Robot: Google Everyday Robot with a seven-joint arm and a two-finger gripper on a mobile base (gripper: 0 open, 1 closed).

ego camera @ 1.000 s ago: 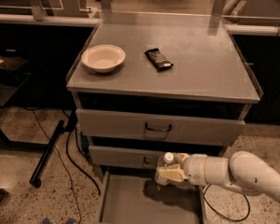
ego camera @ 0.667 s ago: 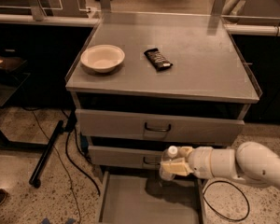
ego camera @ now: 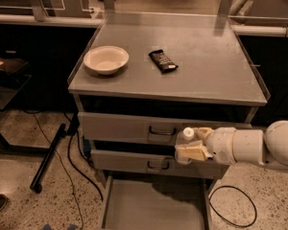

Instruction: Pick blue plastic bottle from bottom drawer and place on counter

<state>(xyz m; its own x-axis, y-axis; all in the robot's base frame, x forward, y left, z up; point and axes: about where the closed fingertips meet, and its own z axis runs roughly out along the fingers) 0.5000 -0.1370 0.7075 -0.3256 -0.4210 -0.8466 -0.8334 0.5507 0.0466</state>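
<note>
My gripper (ego camera: 191, 146) comes in from the right on a white arm and is shut on the blue plastic bottle (ego camera: 186, 138). The bottle stands upright in the fingers, its white cap on top, in front of the two upper drawers and well above the bottom drawer (ego camera: 153, 205). The bottom drawer is pulled out and shows a bare flat tray. The counter (ego camera: 206, 66) lies above and behind the gripper.
A cream bowl (ego camera: 106, 59) sits at the counter's left side. A dark snack bar (ego camera: 162, 61) lies near its middle. A black cable loops on the floor at right (ego camera: 233, 207), and a black pole leans at left (ego camera: 48, 157).
The gripper has lifted the bottle up and slightly right, from just above the bottom drawer to the level of the upper drawers.
</note>
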